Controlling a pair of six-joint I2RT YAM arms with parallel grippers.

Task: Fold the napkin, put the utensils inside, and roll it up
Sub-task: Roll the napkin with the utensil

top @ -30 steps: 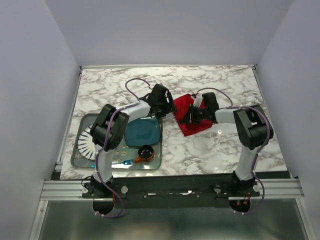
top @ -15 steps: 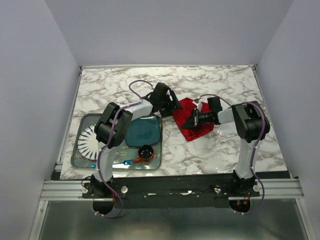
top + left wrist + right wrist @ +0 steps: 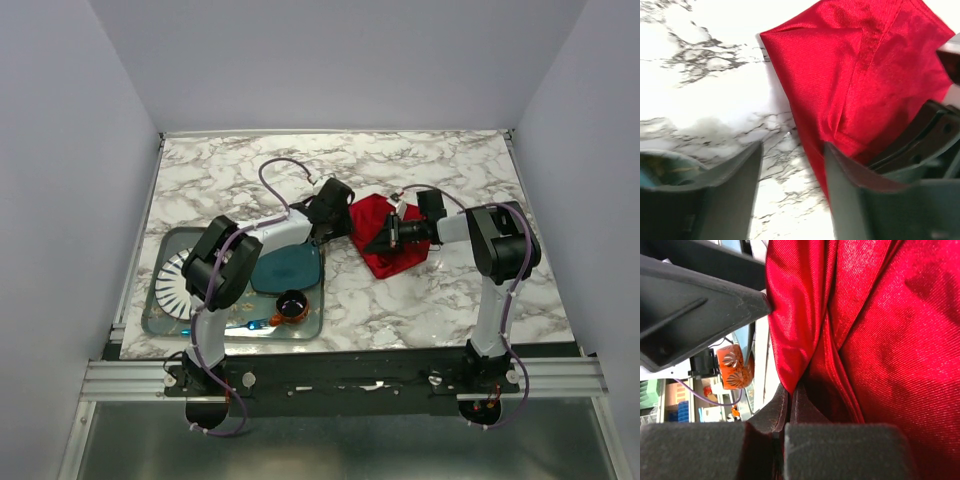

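The napkin (image 3: 388, 232) lies loosely bunched on the marble table (image 3: 450, 170), a little right of centre and to the right of the tray (image 3: 160, 318). The right gripper (image 3: 384, 240) reaches in from the right, its jaws pinched tight on a raised fold of the cloth. The left gripper (image 3: 347, 222) sits at the napkin's left edge with its jaws spread. One of its fingers (image 3: 860, 200) touches the red hem, and mostly bare marble shows between them.

Sheeny woven cloth napkin (image 3: 860, 75); glossy marble-look table (image 3: 705, 100).
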